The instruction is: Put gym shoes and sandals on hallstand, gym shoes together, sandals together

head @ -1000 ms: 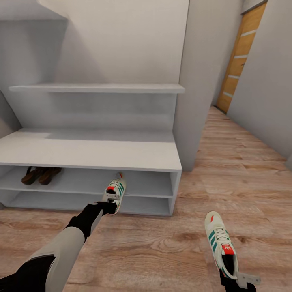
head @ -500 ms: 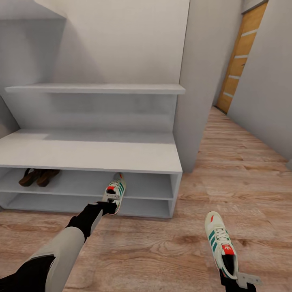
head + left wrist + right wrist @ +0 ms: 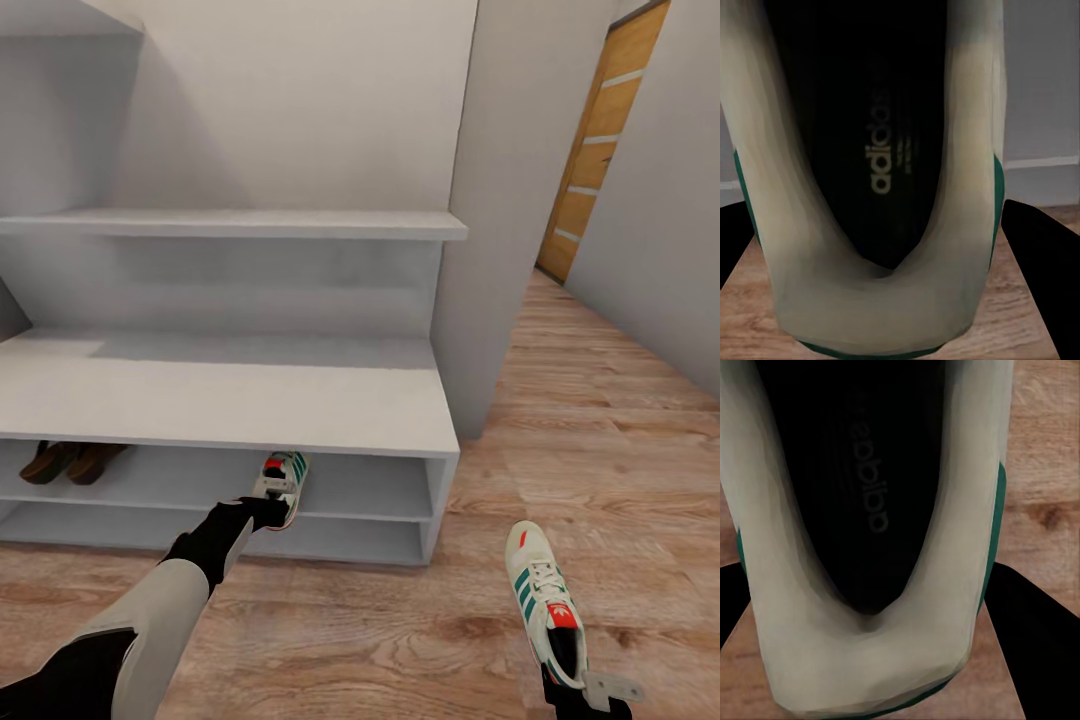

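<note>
Hallstand spans head view from 9 to centre, corridor floor from 3 to 6. Left gym shoe at upper tier's front edge, clamped at heel by left gripper. Right gym shoe at 5 above floor, gripped at heel by right gripper. Sandals side by side on upper tier, 9 o'clock.

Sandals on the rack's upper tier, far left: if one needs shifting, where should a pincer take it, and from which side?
Probably at the end of a sandal nearest the shelf's open front, coming in level from the corridor side; the hallstand's top board overhangs them, so there is no approach from above.
</note>
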Controlling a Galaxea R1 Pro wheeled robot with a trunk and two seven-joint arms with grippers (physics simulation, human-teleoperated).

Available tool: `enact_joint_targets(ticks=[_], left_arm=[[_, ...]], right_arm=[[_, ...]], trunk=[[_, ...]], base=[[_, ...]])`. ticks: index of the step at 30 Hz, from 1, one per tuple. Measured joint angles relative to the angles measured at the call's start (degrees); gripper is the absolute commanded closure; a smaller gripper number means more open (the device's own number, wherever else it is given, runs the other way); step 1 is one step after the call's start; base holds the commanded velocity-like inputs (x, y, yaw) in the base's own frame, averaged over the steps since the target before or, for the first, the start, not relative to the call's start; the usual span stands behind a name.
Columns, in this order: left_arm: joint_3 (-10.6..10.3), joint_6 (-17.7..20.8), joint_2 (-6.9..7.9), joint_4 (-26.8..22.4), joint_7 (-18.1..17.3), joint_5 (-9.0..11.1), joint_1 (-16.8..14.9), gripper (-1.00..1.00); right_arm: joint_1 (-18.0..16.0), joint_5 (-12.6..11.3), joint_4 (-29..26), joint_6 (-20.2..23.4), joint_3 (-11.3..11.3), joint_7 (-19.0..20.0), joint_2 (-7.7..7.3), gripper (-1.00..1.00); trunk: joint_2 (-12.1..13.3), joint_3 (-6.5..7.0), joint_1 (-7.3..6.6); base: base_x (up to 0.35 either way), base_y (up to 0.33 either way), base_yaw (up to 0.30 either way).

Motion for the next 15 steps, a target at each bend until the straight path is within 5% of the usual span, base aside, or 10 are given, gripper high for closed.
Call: enact_joint_targets(ticks=[15], left_arm=[[0.1,-0.2,-0.16,0.1,0.1,0.0,0.0,1.00]], right_arm=[[0.0,0.0,0.0,0.0,0.0,0.0,0.00,1.00]], trunk=[[0.0,0.00,-0.01]], base=[[0.154,-0.091,0.000]])
